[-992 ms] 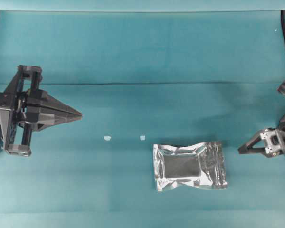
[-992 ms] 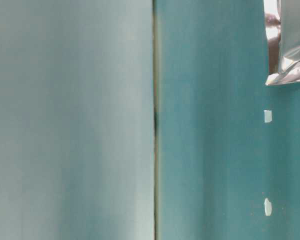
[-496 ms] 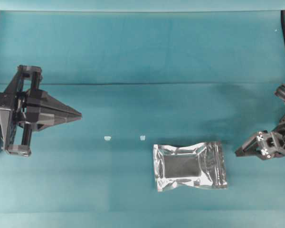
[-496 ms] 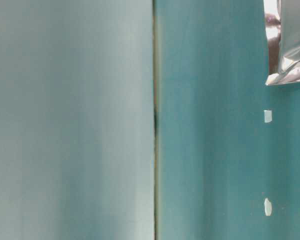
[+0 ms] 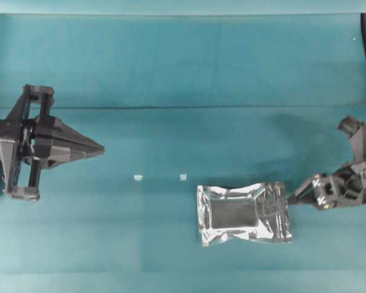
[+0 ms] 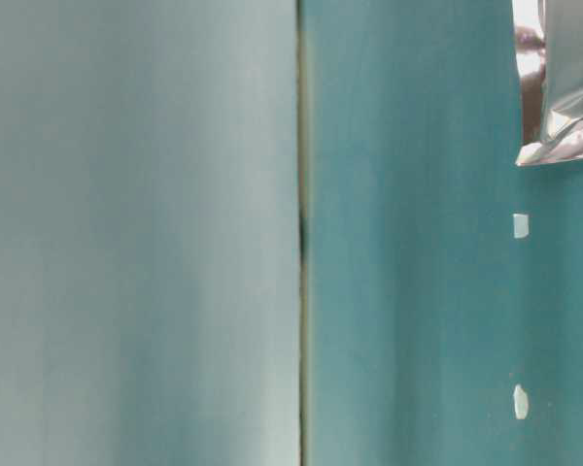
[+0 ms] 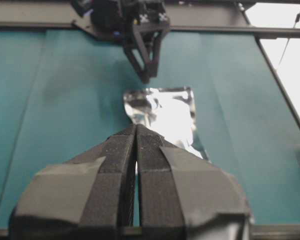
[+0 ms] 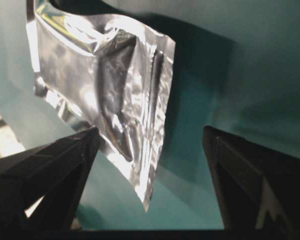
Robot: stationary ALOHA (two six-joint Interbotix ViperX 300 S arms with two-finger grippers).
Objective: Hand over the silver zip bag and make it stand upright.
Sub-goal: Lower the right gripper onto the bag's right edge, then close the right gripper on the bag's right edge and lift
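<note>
Approach step: the silver zip bag [image 5: 244,213] lies flat on the table [image 5: 171,67], right of centre. The right gripper [image 5: 291,198], jaws spread, must next straddle its zip edge; the left gripper [image 5: 99,148] waits, jaws pressed together.

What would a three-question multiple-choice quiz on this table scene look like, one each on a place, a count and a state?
1. Where does the shiny, crinkly silver foil zip bag lie?
A. flat on the teal cloth, nearer the right gripper
B. held in the left gripper
C. standing upright mid-table

2. How many small white scraps lie on the cloth left of the bag?
A. none
B. two
C. five

3. How do the right gripper's black fingers stand?
A. clamped on the bag
B. pressed together
C. spread wide

Answers: 1 A, the overhead view shows it flat by that gripper; 2 B, two scraps show; 3 C, the right wrist view shows a wide gap.
</note>
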